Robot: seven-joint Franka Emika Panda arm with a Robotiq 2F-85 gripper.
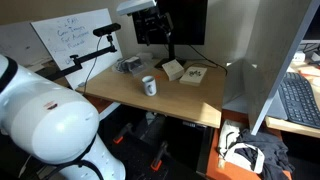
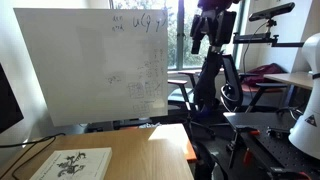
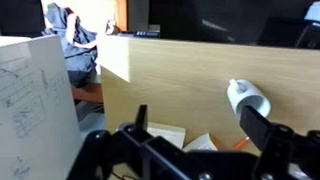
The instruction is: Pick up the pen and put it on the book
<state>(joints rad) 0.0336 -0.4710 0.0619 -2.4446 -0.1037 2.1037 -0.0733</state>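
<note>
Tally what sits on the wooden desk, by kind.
Mug: 1
Book: 1
Small white box beside it: 1
Grey item, too blurred to name: 1
Total: 4 that can be made out

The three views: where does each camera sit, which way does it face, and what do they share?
Exterior view: behind the robot's white arm, looking down over the desk at mug and book; gripper hangs at top.
Exterior view: low at desk height, looking across the book to the whiteboard and window; gripper at top.
Wrist view: looking down between the open gripper's fingers at desk and mug.
Shared: the whiteboard shows in all three; the mug in two.
</note>
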